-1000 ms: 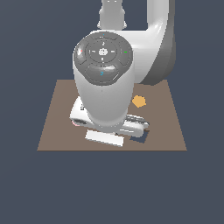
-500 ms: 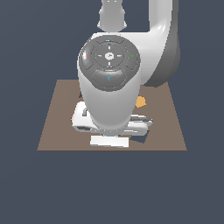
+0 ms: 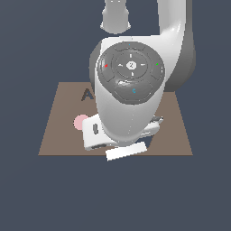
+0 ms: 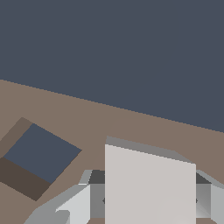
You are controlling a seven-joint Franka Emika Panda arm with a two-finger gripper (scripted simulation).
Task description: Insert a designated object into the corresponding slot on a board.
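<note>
The grey tile (image 4: 148,186) sits clamped between the pincer (image 4: 146,201) fingers, beside the slot (image 4: 41,153).

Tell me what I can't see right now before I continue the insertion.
- Slot: exterior view, hidden behind the arm.
- Gripper fingertips: wrist view, cut off by the edge and covered by the grey tile.
- Board marks: exterior view, pentagon and G hidden behind the arm.

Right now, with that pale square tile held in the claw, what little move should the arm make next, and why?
Probably a short sideways carry toward the dark navy square slot in the flat brown board. In the wrist view the gripper is shut on the light grey square tile, but the tile sits beside the slot, not over it, so lowering now would likely miss.
</note>
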